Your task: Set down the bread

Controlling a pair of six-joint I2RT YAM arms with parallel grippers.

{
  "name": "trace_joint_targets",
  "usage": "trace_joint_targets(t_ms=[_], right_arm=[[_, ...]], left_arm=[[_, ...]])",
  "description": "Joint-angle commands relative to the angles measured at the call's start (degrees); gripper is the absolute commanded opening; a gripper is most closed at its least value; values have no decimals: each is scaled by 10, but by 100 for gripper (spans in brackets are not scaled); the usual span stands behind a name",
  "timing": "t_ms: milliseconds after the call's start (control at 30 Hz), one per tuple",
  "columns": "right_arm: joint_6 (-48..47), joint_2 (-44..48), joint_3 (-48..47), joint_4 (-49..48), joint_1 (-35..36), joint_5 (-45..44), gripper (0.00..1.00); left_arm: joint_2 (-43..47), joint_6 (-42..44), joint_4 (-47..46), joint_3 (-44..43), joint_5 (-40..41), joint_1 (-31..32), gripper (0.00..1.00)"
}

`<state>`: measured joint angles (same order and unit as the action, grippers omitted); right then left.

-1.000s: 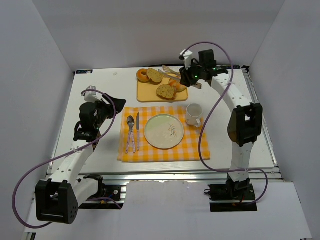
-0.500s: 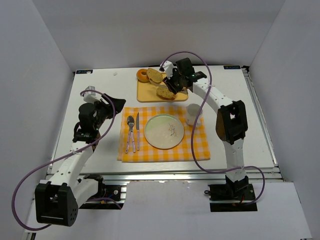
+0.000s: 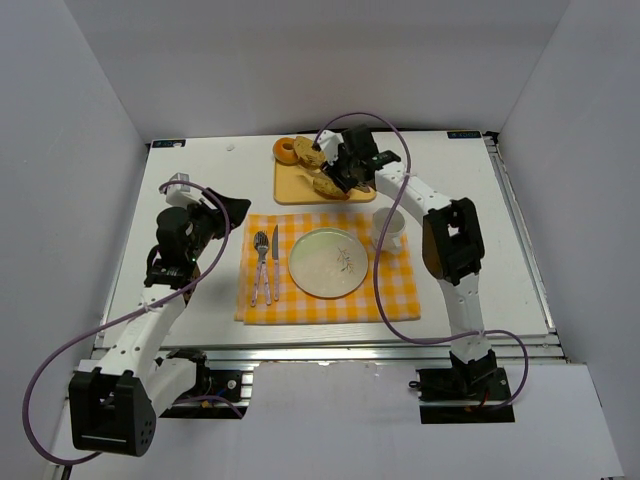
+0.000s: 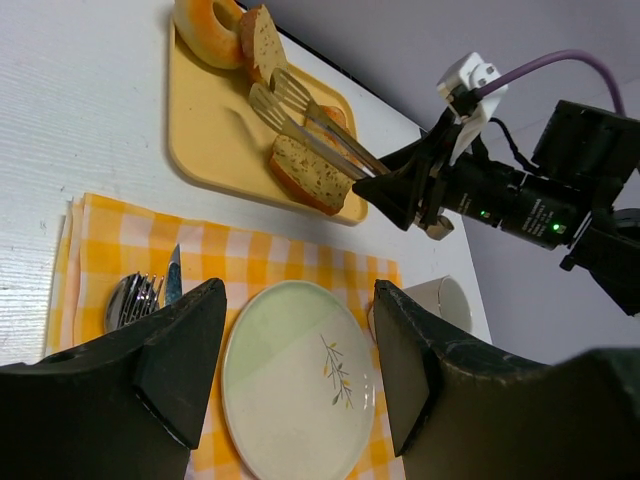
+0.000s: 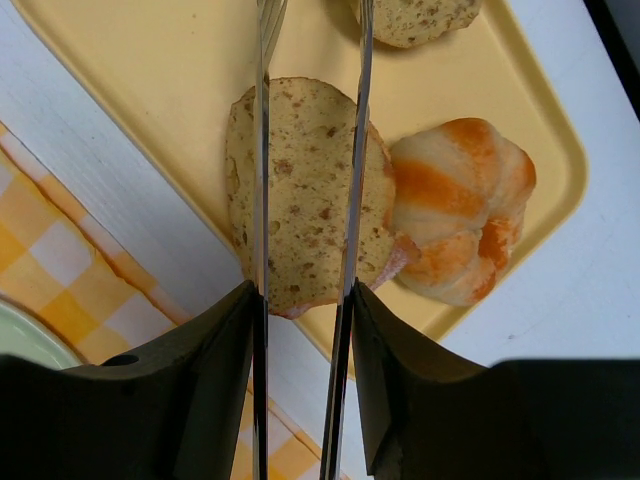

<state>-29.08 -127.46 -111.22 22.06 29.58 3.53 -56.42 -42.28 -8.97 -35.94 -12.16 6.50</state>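
Biggest thing first: a white table with a yellow-and-white checked cloth along the near side, and behind that a flat yellow plastic tray with all the baked stuff on it. On the cloth sits a round pale-green plate with a little sprig motif, nothing on it. A white mug is just to its right and steel cutlery is to its left. The bread, a brown speckled oval slice, lies at the tray's near edge, touching an orange-glazed bun. A second speckled slice leans on a golden bagel at the far left of the tray. The right gripper has long metal tines spread narrower than the slice, both hanging over the bread, tips poking past it, gripping nothing. The left gripper is wide open and empty, parked off to the left. I'd open wider and drop straight down so the tines catch the crust edges rather than landing on the crumb, then pinch gently. The bun side is tight since they touch, and the tray's lip is right beside the slice, so lift clear before swinging over. The plate itself has plenty of room, just mind the mug.
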Motion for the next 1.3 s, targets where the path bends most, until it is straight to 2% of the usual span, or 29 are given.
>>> trace_joint_targets(t_ms=[0,967,1067,1267], right_arm=[[-3,0,-26,-36,6,-9,47],[-47,-9,21,-138,37,-103,43],[-54,-10,24,-145,38,-110,40],[-57,0,46,-163,38,-115,28]], left_arm=[[20,6,5,4,10,2,70],[11,8,4,3,9,2,70],[12,9,5,4,10,1,70],[11,10,5,2,11,1,70]])
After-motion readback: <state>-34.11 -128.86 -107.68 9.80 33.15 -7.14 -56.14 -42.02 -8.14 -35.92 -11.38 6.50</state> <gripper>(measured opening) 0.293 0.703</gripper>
